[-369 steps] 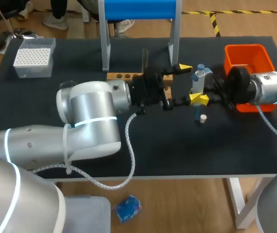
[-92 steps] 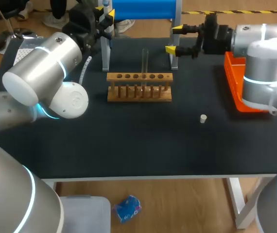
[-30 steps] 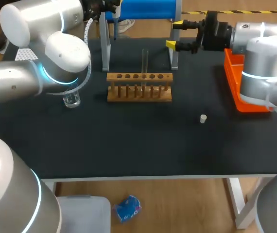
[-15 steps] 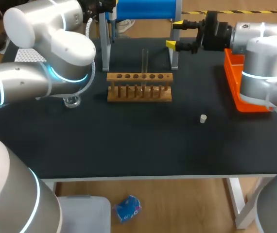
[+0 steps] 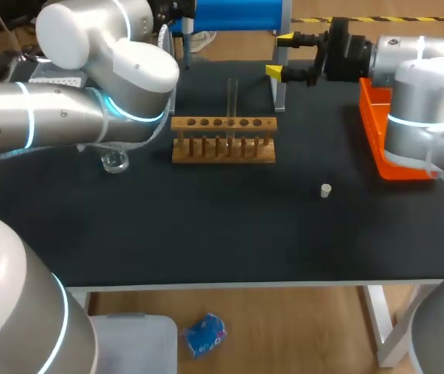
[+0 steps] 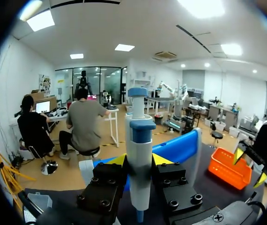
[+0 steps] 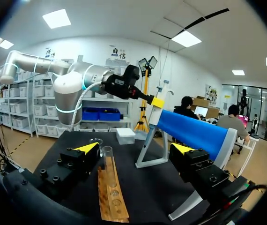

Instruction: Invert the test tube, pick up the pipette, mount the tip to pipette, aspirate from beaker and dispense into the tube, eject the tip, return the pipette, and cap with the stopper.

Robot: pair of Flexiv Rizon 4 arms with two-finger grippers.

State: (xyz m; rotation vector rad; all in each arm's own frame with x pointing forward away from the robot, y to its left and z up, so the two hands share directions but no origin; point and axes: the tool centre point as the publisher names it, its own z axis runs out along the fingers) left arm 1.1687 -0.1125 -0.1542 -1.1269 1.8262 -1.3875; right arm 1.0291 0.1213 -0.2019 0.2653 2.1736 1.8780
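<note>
Far left, rear of table (image 5: 230,234): tip box (image 5: 51,75), mostly covered by L arm (image 5: 66,117).

Just fwd of that arm: beaker (image 5: 114,161), clear, upright on table, near left end of rack but not touching.

L arm: in from left, elbow raised, wrist up at rear edge beside blue stand (image 5: 234,13) (blue bar on grey legs).

L fingers (image 6: 118,161): closed narrow on pipette (image 6: 138,140), one finger per side of body. Pipette upright in L wrist view, blue collar and plunger above yellow tips, lower end below them. Tip mounted or not: cannot tell.

Centre: wooden rack (image 5: 223,140) w/ single row of holes, just fwd of stand. Test tube (image 5: 232,95) upright in one of the middle holes. In R wrist view, same tube (image 7: 107,161) and rack (image 7: 110,192) ahead of R fingers, nearer one finger than the other, touching neither.

Fwd-right of rack: stopper (image 5: 325,189), small, white, alone on table, well apart from both sets of fingers.

R arm (image 5: 417,86): in from right. R fingers (image 5: 286,37) spread wide, holding nothing, raised beside right leg of stand, pointing toward L side.

Far right: orange bin (image 5: 378,140) at table's right edge, partly under R arm.
</note>
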